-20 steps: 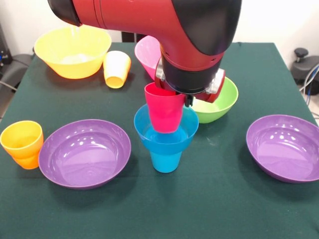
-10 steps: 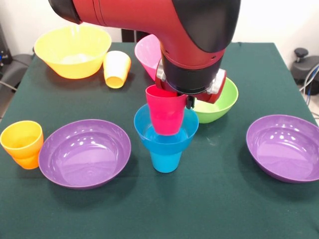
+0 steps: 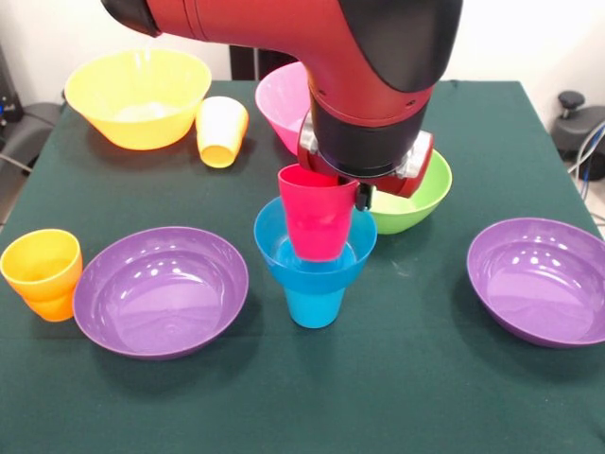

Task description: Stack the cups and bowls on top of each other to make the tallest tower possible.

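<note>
The red cup [image 3: 317, 218] hangs slightly tilted with its base down inside the small blue bowl [image 3: 268, 244]. That bowl rests on the upright blue cup [image 3: 314, 305] at the table's middle. My gripper [image 3: 357, 194] is at the red cup's rim, mostly hidden under the arm's wrist, and is shut on the cup. The lime green bowl [image 3: 421, 199] sits just behind and to the right. A yellow cup [image 3: 221, 130] lies on its side at the back left. An orange cup [image 3: 41, 272] stands at the left edge.
The large orange-yellow bowl [image 3: 137, 95] is at the back left, and the pink bowl [image 3: 282, 99] is behind the arm. Two purple bowls [image 3: 161, 288] [image 3: 544, 279] flank the stack at front left and right. A green cloth covers the table.
The red cup and my gripper have sunk a little and shifted slightly right, bringing the cup's base deeper into the blue bowl. Nothing else moved.
</note>
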